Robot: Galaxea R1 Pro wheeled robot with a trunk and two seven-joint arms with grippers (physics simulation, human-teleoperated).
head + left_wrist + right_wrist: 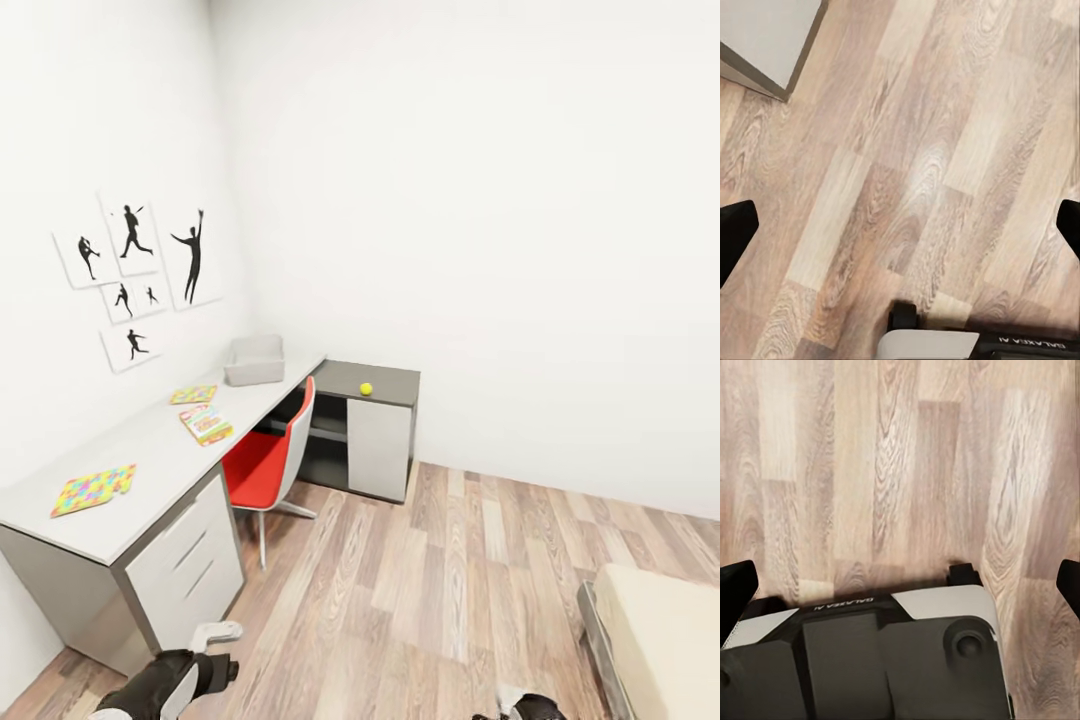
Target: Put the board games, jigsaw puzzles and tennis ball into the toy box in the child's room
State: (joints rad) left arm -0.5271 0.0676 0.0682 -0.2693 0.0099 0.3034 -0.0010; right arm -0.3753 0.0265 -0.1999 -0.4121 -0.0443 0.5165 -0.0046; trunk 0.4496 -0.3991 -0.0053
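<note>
Both arms sit lowest in the head view: the left gripper (205,640) hangs above the wood-plank floor (420,600) near the table's drawer end, and a dark bit of the right arm (520,706) peeks in at the bottom edge. In the left wrist view the left gripper's two black fingertips (735,232) stand wide apart at either side of the picture with nothing between them but floor planks, and a corner of the drawer unit shows beyond them. The right wrist view gives the same: the right gripper (900,581) has its jaws spread wide and empty, above the floor and the robot's own base (870,660), which reads "GALAXEA". The table (150,450) runs along the left wall with three white drawers (185,560) at its near end. On its pale top lie two jigsaw puzzles, one (93,489) near the near end and one (193,394) farther along, and between them, just beside the farther puzzle, one board game (206,424) with a red edge. One toy box (254,359) stands at the far end against the wall; its inside cannot be seen. One tennis ball (366,388) rests on the lower dark end unit (380,440). One red chair (272,460) is tucked under the table. Six black silhouette pictures (135,275) hang above. A corner of the bed (660,640) shows at the lower right, with no game visible on that part.
</note>
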